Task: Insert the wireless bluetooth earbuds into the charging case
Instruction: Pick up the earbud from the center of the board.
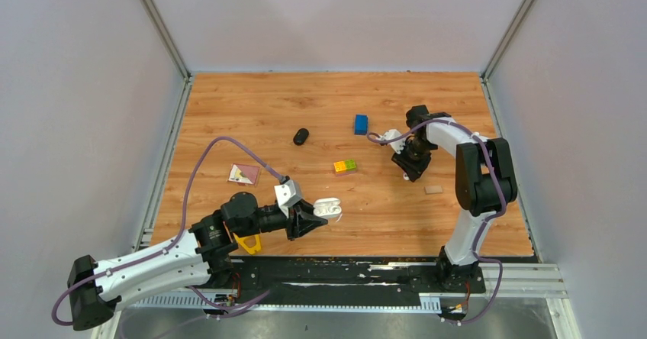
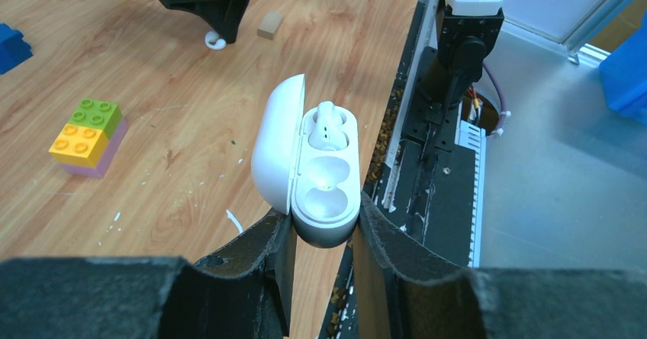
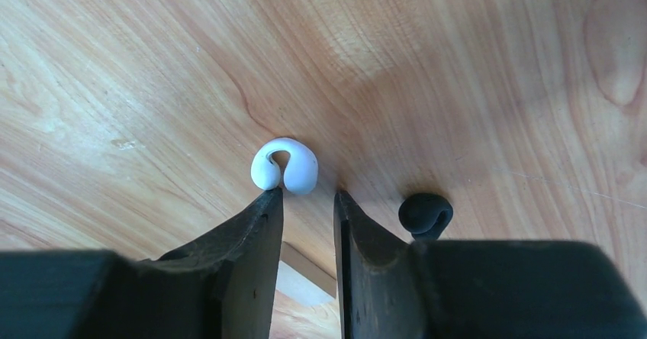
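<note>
Just short of white earbud, your right gripper: jaws narrow, empty. Widen, centre over bud, avoid black earbud beside it. Left gripper clamps charging case.

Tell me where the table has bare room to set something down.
Bare wood: the far strip behind the black oval object and blue brick, and the near patch between the white charging case and the tan block. Also bare around the yellow-green brick.
</note>
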Controlling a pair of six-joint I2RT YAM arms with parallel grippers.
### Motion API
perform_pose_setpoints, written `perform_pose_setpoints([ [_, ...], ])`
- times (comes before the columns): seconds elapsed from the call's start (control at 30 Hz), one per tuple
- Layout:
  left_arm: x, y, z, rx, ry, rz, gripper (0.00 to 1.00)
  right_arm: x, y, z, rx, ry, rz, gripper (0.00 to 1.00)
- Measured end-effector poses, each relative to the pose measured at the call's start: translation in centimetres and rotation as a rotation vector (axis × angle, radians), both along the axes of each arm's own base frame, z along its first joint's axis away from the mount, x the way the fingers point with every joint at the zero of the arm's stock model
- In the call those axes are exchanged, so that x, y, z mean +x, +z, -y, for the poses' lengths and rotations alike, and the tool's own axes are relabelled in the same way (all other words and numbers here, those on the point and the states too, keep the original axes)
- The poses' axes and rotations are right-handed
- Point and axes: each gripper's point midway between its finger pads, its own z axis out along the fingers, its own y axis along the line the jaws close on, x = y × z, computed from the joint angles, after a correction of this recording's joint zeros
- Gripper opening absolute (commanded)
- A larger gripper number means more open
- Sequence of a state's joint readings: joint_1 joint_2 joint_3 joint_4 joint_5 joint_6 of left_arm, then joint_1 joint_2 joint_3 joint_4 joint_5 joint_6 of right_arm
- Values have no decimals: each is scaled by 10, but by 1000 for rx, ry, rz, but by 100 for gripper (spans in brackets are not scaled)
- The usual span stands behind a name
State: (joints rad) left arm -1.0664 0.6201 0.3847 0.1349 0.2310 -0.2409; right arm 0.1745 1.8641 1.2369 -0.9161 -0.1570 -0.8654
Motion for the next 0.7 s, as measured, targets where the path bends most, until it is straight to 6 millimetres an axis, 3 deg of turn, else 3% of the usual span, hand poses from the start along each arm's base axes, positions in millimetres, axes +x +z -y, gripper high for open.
perform_pose_setpoints([
  [0.5, 0, 0, 1, 0, -3, -1, 0, -7, 2, -16, 30, -17, -59, 35],
  [0.7, -1, 0, 1, 0, -7, -1, 0, -10, 15, -15, 20, -8, -89, 35],
])
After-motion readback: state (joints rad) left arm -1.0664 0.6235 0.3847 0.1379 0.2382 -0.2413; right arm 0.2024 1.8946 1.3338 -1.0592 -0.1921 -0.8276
